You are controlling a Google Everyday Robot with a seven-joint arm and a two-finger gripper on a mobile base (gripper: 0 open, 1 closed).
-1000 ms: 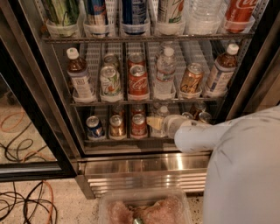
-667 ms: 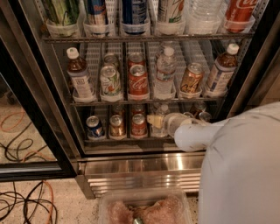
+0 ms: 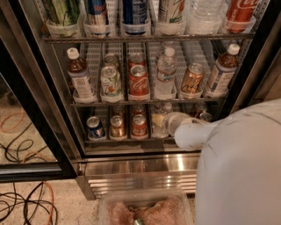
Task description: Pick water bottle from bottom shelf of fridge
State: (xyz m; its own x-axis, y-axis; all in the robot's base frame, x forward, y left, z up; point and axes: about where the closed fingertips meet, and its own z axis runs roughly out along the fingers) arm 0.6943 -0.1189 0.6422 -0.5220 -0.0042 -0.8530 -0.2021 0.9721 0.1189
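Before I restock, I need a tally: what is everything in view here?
fridge: one, black frame, ribbed steel base
top-rack drinks: six lanes, mixed colours, tops out of view
tea bottles: two, brown with white caps, ends of the middle rack
middle cans: three in front, green-white, red, gold
second clear bottle: one, middle rack, between the red and gold cans
short cans: blue, gold, red at front left of the bottom shelf; silver at far right
water bottle: one, clear, bottom shelf, right of the red can
cables: black and orange, floor at left
tray: one, clear, pinkish contents, bottom edge
arm: white, lower right
gripper: beside the water bottle
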